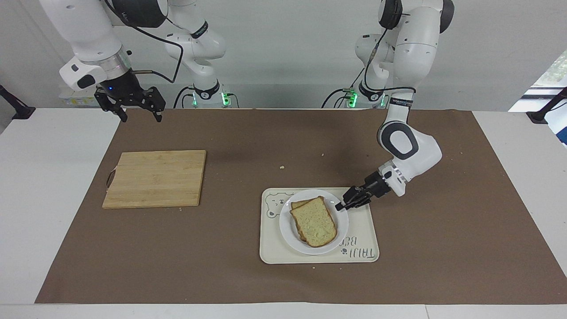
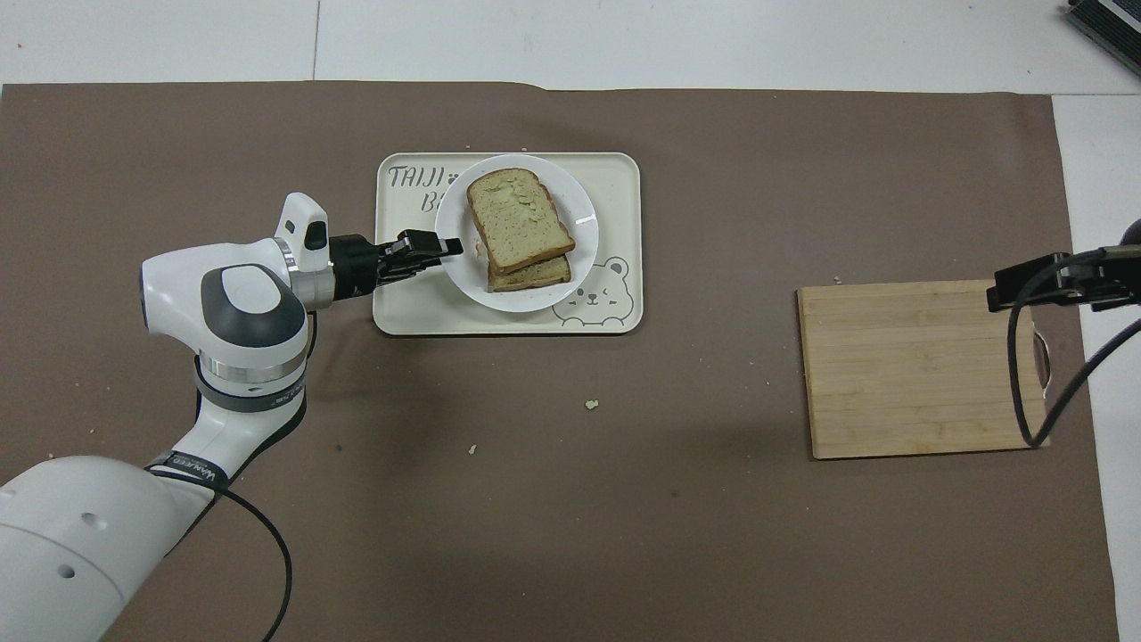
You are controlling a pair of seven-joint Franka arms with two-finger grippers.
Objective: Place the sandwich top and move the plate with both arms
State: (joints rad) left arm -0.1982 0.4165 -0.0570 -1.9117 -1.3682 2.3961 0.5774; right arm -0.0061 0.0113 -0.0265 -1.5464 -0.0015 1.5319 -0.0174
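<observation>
The sandwich top [image 1: 313,221], a pale slice with brown crust, lies on a second slice on the small white plate [image 1: 287,227]. It also shows in the overhead view [image 2: 517,218], as does the plate [image 2: 463,269]. My left gripper [image 1: 340,206] is opening at the plate's rim at the side toward the left arm's end and appears in the overhead view too [image 2: 450,244]. The plate is over the middle of the cream bear tray [image 1: 359,239]; I cannot tell whether it rests on it. My right gripper [image 1: 141,118] is open and empty, and waits above the mat near the robots.
The bear tray [image 2: 410,308] lies on the brown mat. A wooden cutting board [image 1: 155,178] lies toward the right arm's end and also shows in the overhead view [image 2: 918,370]. A few crumbs [image 2: 590,405] lie on the mat.
</observation>
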